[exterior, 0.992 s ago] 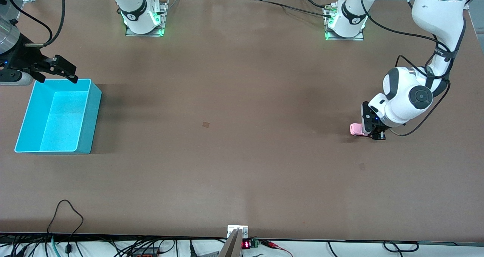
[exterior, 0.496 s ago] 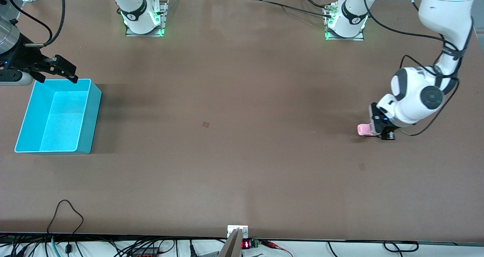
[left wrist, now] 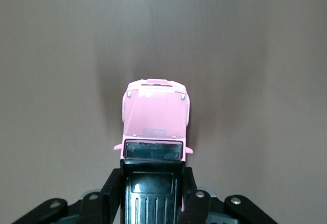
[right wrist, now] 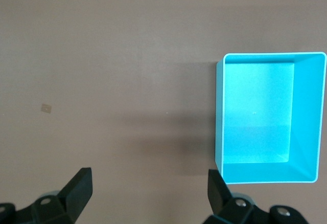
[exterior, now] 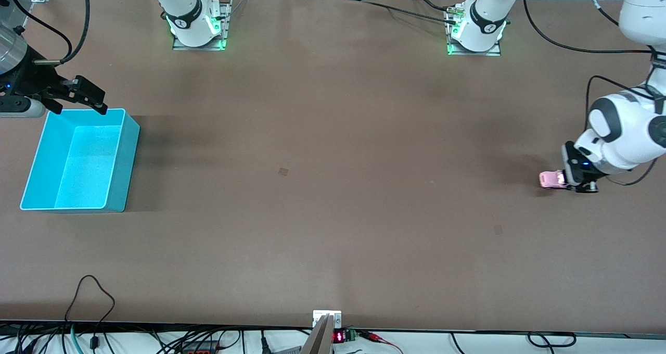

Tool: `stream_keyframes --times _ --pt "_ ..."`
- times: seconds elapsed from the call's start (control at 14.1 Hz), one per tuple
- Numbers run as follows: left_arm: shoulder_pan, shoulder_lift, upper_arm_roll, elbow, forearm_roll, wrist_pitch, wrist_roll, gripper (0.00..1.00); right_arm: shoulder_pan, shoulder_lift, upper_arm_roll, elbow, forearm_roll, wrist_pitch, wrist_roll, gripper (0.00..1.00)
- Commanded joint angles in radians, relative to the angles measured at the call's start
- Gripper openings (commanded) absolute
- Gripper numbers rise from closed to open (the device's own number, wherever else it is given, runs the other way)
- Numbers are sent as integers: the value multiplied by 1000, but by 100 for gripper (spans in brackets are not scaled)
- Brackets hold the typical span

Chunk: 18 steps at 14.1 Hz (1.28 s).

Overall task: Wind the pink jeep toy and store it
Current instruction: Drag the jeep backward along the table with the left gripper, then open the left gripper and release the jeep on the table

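The pink jeep toy (exterior: 551,179) sits on the table near the left arm's end. My left gripper (exterior: 577,179) is shut on its rear part, down at the table. In the left wrist view the pink hood (left wrist: 156,116) points away from the gripper, and the black ribbed roof (left wrist: 152,191) lies between the fingers (left wrist: 113,185). My right gripper (exterior: 83,96) is open and empty, held over the farther rim of the turquoise bin (exterior: 125,156). The bin is empty and also shows in the right wrist view (right wrist: 218,111).
The two arm bases (exterior: 195,23) (exterior: 476,28) stand along the table's farther edge. Cables and a small display (exterior: 338,337) lie along the edge nearest the front camera. A small tan mark (exterior: 283,171) is on the table's middle.
My left gripper has dragged the pink jeep along the table toward the left arm's end, with the jeep still in its fingers. The right arm has not moved.
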Motion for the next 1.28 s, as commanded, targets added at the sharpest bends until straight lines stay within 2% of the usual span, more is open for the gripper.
stream_keyframes --times 0.0,0.07,0.14,0.21,0.42,0.78,1.06,1.2 --pt "28 97 -4 20 20 6 37 16 -1 -16 -2 -10 6 -6 -15 100" --pt "28 96 -4 20 20 6 37 18 -1 -16 -2 -10 6 -6 -15 100" --pt "28 96 -6 20 20 6 36 41 -1 -16 -2 -10 6 -6 -15 100" --pt "28 91 -6 23 20 4 37 99 -1 -14 -2 -10 6 -6 -15 100" --pt "20 42 -20 49 17 -90 23 100 -1 -14 -2 -10 6 -7 -15 100" --pt "2 16 -85 230 20 -443 -24 100 -1 -14 -2 -12 6 -7 -21 100" --pt "-83 -36 -89 305 36 -641 -180 100 -1 -14 -2 -12 6 -7 -21 100" --pt "-109 -45 -92 379 54 -787 -321 100 -1 -14 -2 -12 6 -7 -23 100"
